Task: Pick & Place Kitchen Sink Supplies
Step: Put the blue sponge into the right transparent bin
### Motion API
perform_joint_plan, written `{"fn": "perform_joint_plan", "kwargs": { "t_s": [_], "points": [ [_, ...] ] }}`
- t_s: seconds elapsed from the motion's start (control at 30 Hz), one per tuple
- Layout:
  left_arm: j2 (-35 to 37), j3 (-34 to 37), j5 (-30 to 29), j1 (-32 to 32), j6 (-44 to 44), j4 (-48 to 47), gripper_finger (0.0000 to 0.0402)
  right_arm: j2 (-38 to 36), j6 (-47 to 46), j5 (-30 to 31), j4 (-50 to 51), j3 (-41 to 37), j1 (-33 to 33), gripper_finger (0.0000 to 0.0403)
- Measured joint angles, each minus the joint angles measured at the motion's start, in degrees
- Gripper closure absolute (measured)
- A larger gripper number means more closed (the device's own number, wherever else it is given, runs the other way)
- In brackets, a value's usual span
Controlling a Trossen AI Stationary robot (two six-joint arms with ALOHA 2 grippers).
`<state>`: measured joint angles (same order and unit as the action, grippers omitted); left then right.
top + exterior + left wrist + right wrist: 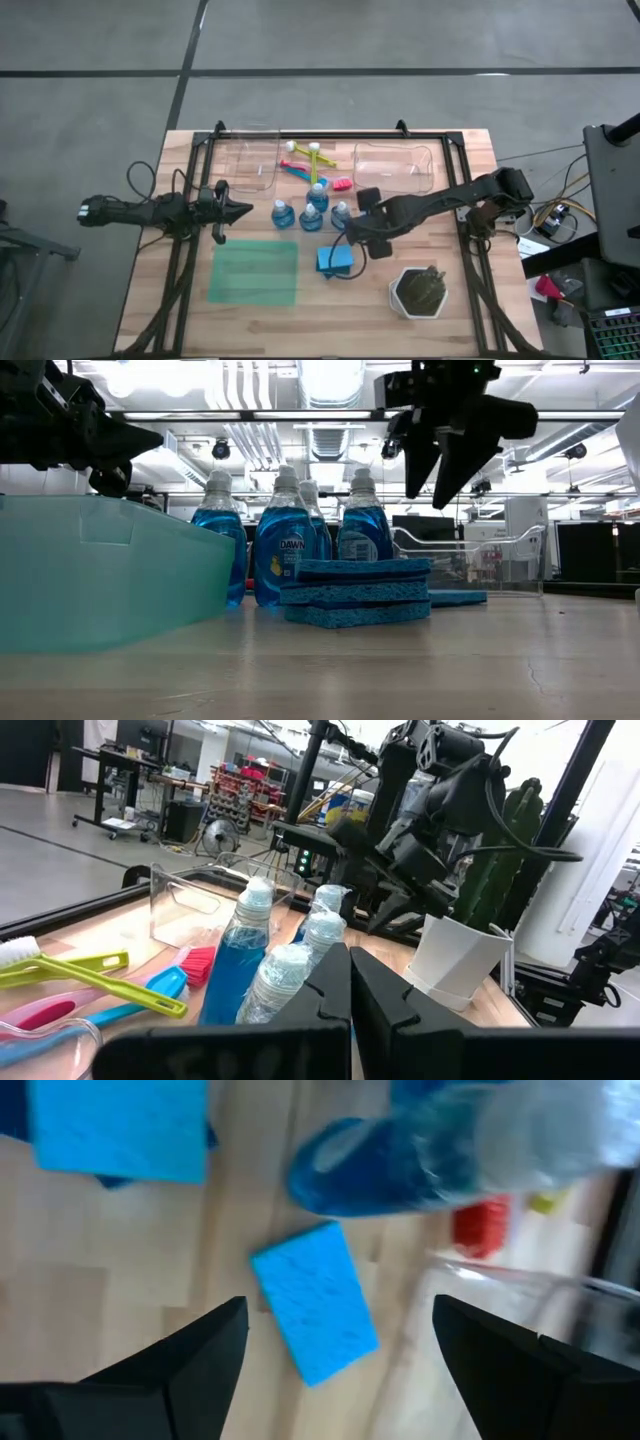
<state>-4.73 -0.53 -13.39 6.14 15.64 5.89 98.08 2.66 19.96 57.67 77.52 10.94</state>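
Observation:
Four clear bottles of blue liquid (310,210) with white caps stand mid-table, also in the low view (285,540). A stack of blue sponges (337,260) lies on the wood near them, and a single blue sponge (315,1315) lies flat under my right gripper. Yellow-green, blue and pink brushes (305,165) lie toward the far edge. My right gripper (362,238) hovers open above the sponges, raised off the table (443,470), fingers on either side of the single sponge without touching it. My left gripper (245,211) is shut, left of the bottles and raised (348,955).
Two clear plastic bins (250,160) (395,165) sit at the far edge. A translucent green bin stands near the left front, and a white hexagonal pot with a dark plant (418,290) stands at the right front. A black frame (460,230) edges the table.

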Motion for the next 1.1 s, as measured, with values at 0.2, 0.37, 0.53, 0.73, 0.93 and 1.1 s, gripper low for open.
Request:
{"fn": "perform_joint_plan", "kwargs": {
  "t_s": [0.2, 0.37, 0.53, 0.73, 0.93, 1.1],
  "points": [
    [0.00, 0.00, -0.02, 0.02, 0.00, 0.00, 0.0401, 0.02, 0.54, -4.51, -2.40, -3.38, -1.86, 0.0090],
    [0.00, 0.00, -0.01, 0.00, 0.00, 0.00, 0.0401, 0.26, 3.18, -6.60, -6.22, -6.97, -3.63, 0.0088],
    [0.00, 0.00, -0.01, 0.01, 0.00, -0.02, 0.0401, 0.26, 3.98, -7.03, -9.70, -10.21, -4.83, 0.0097],
    [0.00, 0.02, 0.00, 0.02, 0.00, -0.02, 0.0401, 0.36, 5.09, -7.03, -15.30, -15.27, -4.86, 0.0111],
    [0.00, -0.01, 0.00, -0.01, 0.00, -0.02, 0.0401, 0.37, 5.04, -6.57, -20.46, -18.54, -5.02, 0.0113],
    [0.00, -0.01, -0.02, -0.01, 0.00, -0.01, 0.0401, 0.37, 5.49, -6.19, -24.53, -21.89, -4.99, 0.0123]
  ]
}}
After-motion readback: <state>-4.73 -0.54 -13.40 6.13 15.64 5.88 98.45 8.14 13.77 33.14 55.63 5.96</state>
